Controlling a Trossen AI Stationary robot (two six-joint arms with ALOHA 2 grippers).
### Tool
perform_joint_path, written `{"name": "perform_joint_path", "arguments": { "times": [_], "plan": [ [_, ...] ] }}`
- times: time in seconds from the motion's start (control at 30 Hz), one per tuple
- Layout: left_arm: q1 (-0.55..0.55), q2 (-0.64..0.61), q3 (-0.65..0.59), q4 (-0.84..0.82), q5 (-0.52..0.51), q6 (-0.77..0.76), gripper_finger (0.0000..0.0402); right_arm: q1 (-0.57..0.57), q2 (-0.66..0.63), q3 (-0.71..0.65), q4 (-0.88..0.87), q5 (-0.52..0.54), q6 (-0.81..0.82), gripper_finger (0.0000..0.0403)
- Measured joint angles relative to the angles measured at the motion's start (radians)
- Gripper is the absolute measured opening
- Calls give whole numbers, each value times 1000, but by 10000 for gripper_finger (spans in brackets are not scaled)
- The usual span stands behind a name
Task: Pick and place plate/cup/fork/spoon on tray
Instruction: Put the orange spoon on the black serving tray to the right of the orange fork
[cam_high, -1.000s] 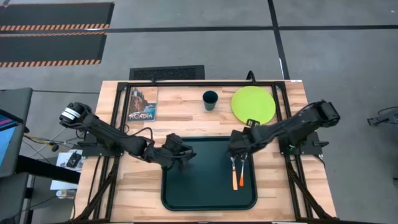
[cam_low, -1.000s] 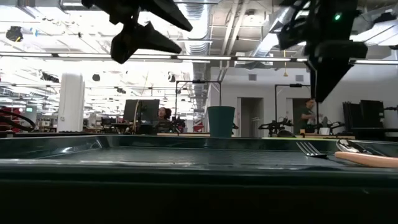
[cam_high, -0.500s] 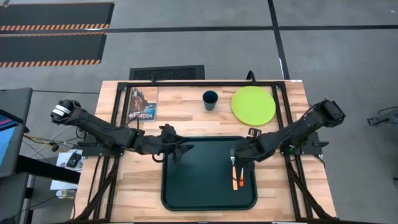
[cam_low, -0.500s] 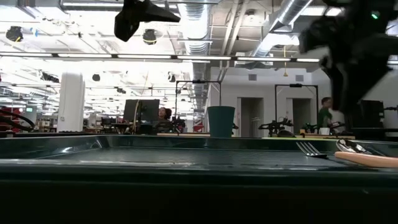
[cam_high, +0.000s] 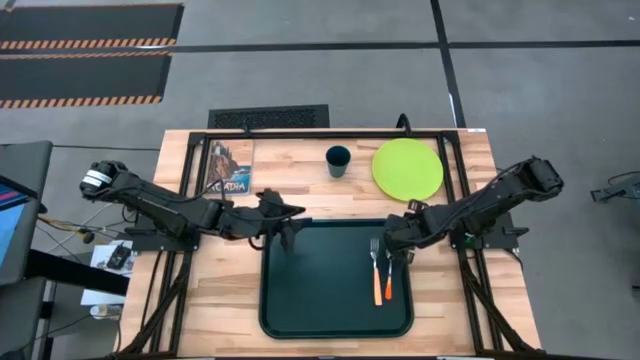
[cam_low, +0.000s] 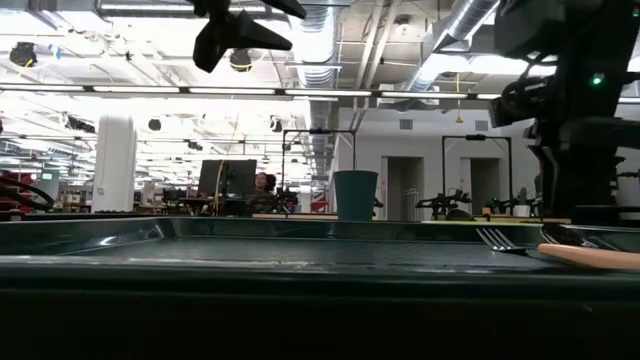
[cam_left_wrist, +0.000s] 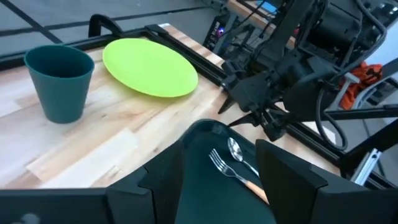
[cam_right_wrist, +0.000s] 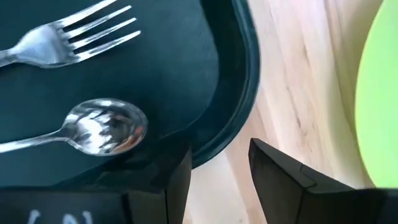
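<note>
The dark green tray (cam_high: 300, 290) lies at the table's near middle. The fork (cam_high: 375, 262) and the spoon (cam_high: 389, 266) lie side by side on its right part, orange handles toward the near edge. The teal cup (cam_high: 338, 160) and the lime-green plate (cam_high: 407, 168) stand on the wood beyond the tray. My left gripper (cam_high: 290, 228) hangs open and empty over the tray's far left rim. My right gripper (cam_high: 398, 240) is open and empty above the tray's far right corner, by the spoon's bowl (cam_right_wrist: 102, 134) and the fork's tines (cam_right_wrist: 93, 31).
A small picture booklet (cam_high: 230, 167) lies at the table's far left. Black frame rails (cam_high: 450, 180) run along the table's sides. Bare wood shows left and right of the tray. In the left wrist view the right arm (cam_left_wrist: 273, 93) stands beyond the cutlery.
My left gripper has gone from above the tray's left part toward the table's far edge, to the tray's far rim. My right gripper has gone from above the fork and spoon a little toward the table's right edge. Fork and spoon lie as before.
</note>
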Motion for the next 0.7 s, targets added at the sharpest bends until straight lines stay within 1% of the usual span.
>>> {"name": "perform_joint_path", "arguments": {
  "times": [0.23,0.37,0.7],
  "plan": [
    [49,0,0,-1,30,48,184,2,2,-1,71,-1,4,185],
    [65,0,0,-1,46,85,184,2,2,-1,78,-2,19,182],
    [72,1,0,-1,49,96,184,16,2,-3,75,-34,47,181]
  ]
}}
